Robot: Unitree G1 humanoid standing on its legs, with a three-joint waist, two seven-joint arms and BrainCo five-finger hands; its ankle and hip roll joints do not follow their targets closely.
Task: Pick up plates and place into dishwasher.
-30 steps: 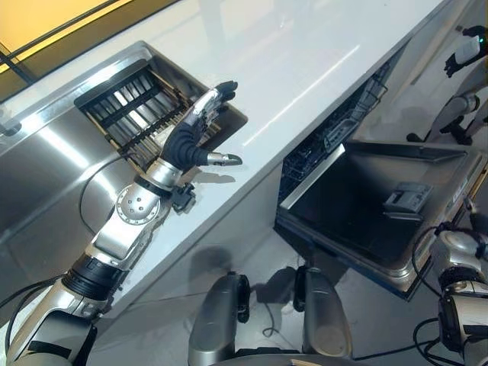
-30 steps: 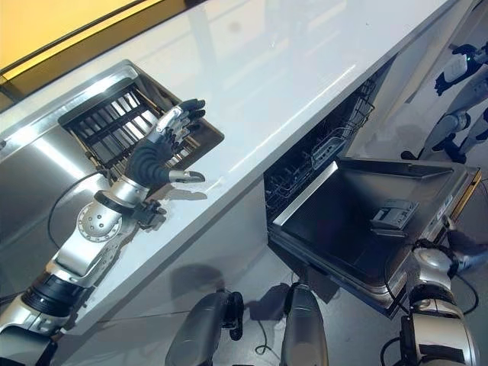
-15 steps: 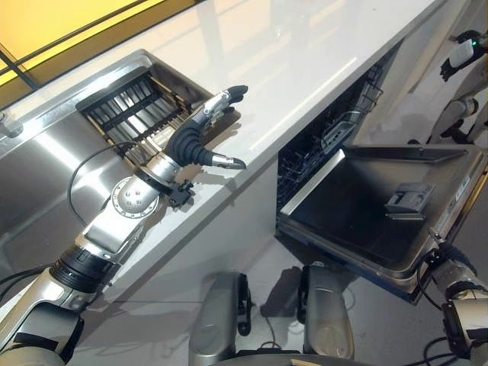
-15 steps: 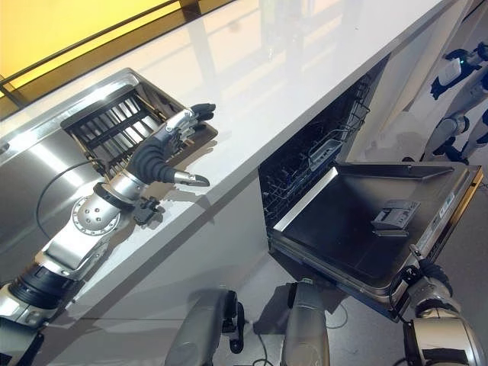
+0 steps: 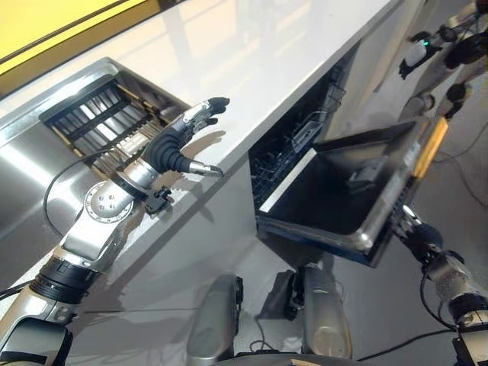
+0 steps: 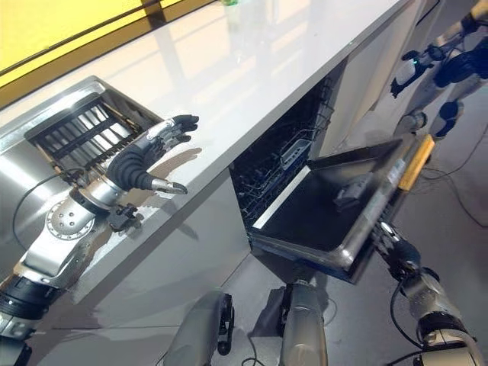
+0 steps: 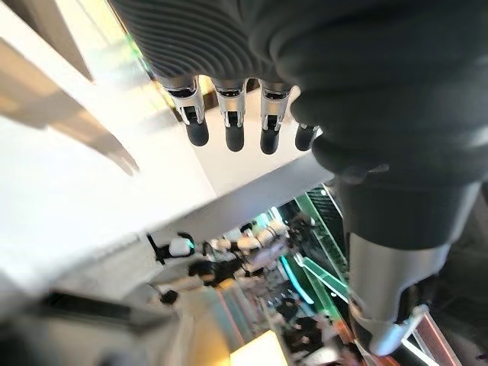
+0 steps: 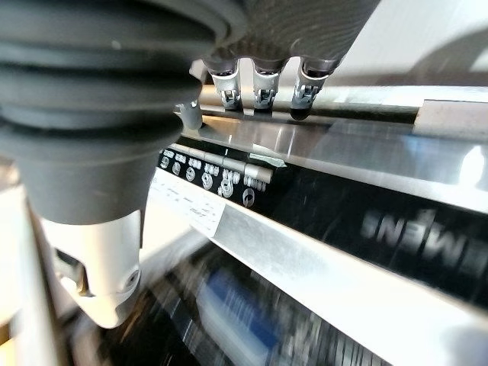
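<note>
Early stage — dishwasher door (image 5: 335,194) half down, right robot hand (image 8: 259,80) pushing up under its top edge; left robot hand (image 5: 183,137) released above worktop (image 5: 252,53) (no plate held).

A long white counter (image 5: 267,53) shines in the light. A yellow wall (image 5: 46,23) sits behind it. The floor (image 5: 366,305) is grey.

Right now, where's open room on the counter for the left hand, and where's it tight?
Free: the white countertop from the left hand out to its far end, above the dishwasher. Tight: the ribbed drying rack in the steel sink just behind the hand, and the dishwasher door, half open with the right hand at its top edge.
</note>
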